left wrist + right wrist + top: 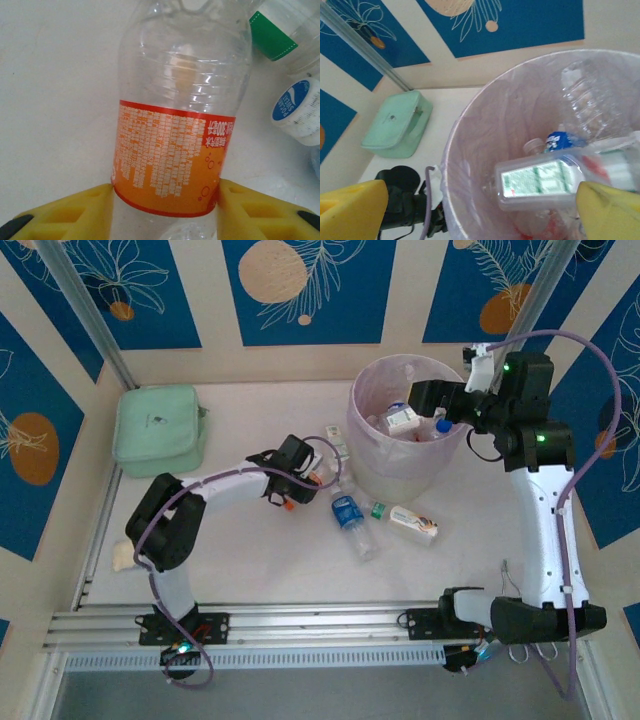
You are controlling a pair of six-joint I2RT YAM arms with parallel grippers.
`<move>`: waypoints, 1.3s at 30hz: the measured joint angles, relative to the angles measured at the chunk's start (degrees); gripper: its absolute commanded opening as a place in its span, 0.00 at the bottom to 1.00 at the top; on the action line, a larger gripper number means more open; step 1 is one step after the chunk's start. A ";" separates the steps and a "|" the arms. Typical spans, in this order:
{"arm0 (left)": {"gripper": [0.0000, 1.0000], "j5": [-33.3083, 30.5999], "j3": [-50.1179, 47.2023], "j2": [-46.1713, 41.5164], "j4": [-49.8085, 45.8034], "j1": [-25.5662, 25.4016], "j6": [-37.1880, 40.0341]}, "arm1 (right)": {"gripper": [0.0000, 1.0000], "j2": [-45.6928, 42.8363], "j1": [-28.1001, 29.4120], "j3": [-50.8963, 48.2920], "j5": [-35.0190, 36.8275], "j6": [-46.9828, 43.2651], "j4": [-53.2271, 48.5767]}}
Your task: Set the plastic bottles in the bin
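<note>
My left gripper [165, 200] is shut on a clear plastic bottle with an orange label [175, 150], one yellow finger [90, 210] pressed against each side. From above, this gripper [300, 480] sits low on the table, left of the bin [356, 430]. My right gripper [480, 210] hangs open over the bin [470, 120]. Below its spread fingers [610, 210], a bottle with a green-and-white label [545, 182] lies loose on several other bottles. On the table lie a blue-labelled bottle [347, 512] and a green-capped one [412, 522].
A mint-green pouch [158, 430] lies at the back left. Beside the held bottle are a green-labelled bottle [272, 35] and a blue-and-white one [300, 107]. Another small bottle [338, 440] rests against the bin's left wall. Patterned walls enclose the table.
</note>
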 measured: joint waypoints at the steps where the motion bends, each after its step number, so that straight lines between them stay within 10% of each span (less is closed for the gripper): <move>1: 0.45 -0.15 -0.26 -0.33 -0.02 0.00 -0.02 | 0.95 -0.13 0.00 -0.59 -1.01 0.42 0.48; 13: 0.44 -0.98 -3.89 -15.74 -2.62 0.00 -2.16 | 0.92 -0.37 0.11 -2.82 -8.28 2.62 3.56; 25: 0.39 4.26 13.88 -28.20 -4.04 -1.29 -6.88 | 0.90 -7.30 -3.17 -4.72 5.99 2.99 6.27; 39: 0.22 3.23 56.24 0.22 -6.29 -6.49 -4.72 | 0.91 -8.68 -5.62 -8.15 7.56 4.72 8.07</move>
